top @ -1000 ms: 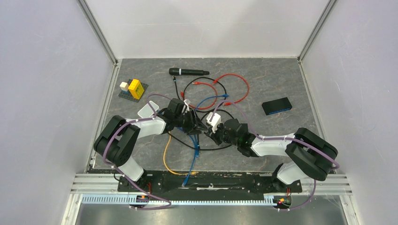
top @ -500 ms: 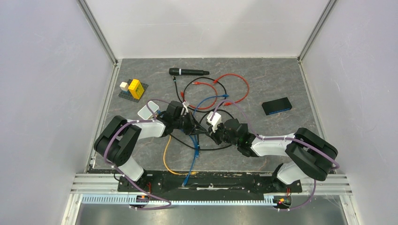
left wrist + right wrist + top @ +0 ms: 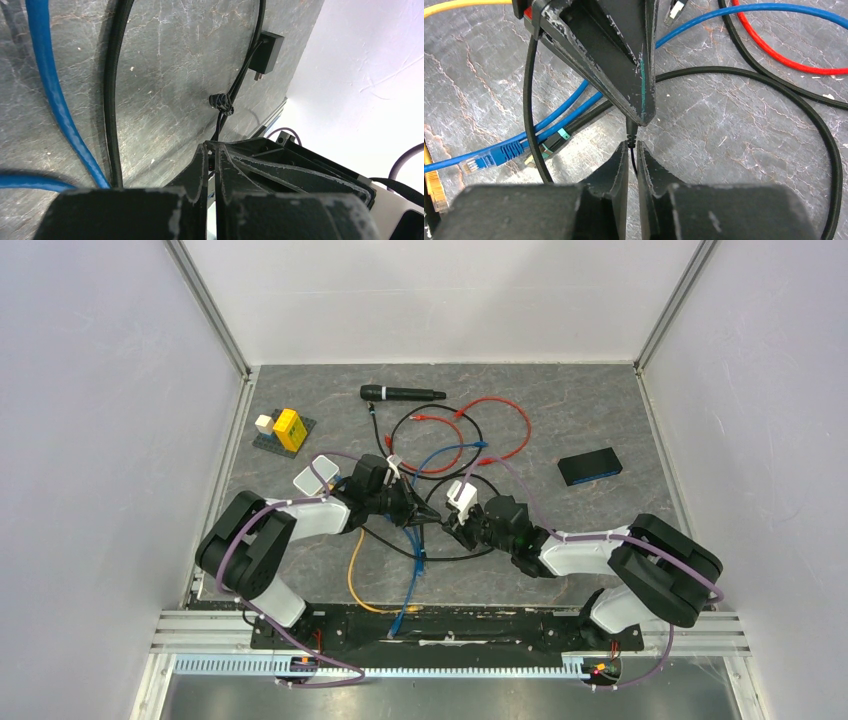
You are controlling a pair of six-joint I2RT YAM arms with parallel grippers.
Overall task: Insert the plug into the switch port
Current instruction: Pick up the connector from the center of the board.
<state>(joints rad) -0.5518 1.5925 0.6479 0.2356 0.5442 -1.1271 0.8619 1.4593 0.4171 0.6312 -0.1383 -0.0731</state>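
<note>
— Where your arms meet above the blue network cable, what has your left gripper got?
— Entry: clamped tight on the thin black cable. What looks like its small black plug pokes out past the fingertips, towards your right gripper.
— And the right one?
— Fingers a sliver apart, that cable running between them. Gripping or not: cannot tell.
— The switch box?
— Your flat pale grey-white rounded box lies on the dark stone-patterned table beside the left forearm, apart from the plug. Its port is hidden from every view.
</note>
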